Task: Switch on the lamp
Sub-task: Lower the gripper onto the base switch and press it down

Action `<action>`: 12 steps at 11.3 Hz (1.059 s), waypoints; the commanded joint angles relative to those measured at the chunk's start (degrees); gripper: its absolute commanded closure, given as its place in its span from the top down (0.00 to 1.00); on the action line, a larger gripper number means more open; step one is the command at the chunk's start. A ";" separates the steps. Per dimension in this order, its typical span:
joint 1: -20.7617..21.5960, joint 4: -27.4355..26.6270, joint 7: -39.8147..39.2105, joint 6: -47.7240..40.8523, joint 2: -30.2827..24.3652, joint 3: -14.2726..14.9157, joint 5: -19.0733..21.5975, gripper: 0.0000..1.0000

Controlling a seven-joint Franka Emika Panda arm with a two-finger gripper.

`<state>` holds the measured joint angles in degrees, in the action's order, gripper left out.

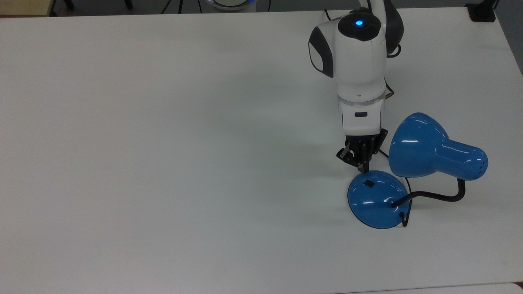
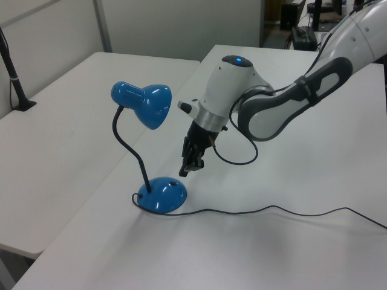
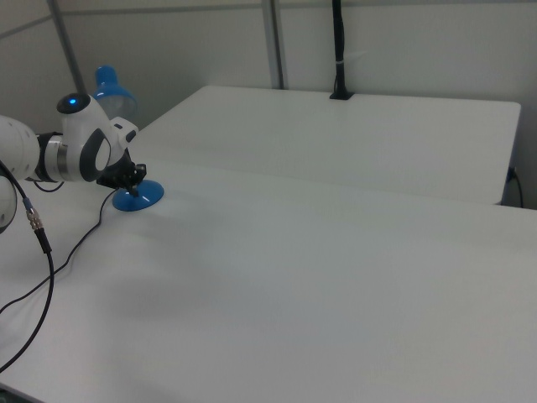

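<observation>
Progress looks partial. Base [image 1: 378,200] of the lamp [image 1: 433,152] sits on the white counter [image 1: 163,143] toward the top view's right, its black switch [image 1: 369,184] apparently unpressed and no glow at the shade. Just beyond the switch, the end effector [image 1: 363,166] hangs close above it, fingers pressed together. Pressing remains, as I judge it.

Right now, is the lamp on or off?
Off, it seems: the lamp shade looks dark inside, casting no glow on the table. The gripper hovers by the switch.
</observation>
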<state>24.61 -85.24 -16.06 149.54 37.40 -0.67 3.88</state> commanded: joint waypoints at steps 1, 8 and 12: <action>1.23 1.31 1.20 5.13 1.97 0.32 0.77 0.00; 2.29 8.94 1.38 6.38 8.55 1.63 0.95 0.00; 2.38 8.95 1.38 6.47 9.53 1.73 0.95 0.00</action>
<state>25.71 -77.78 -15.21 155.02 44.75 -0.40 3.88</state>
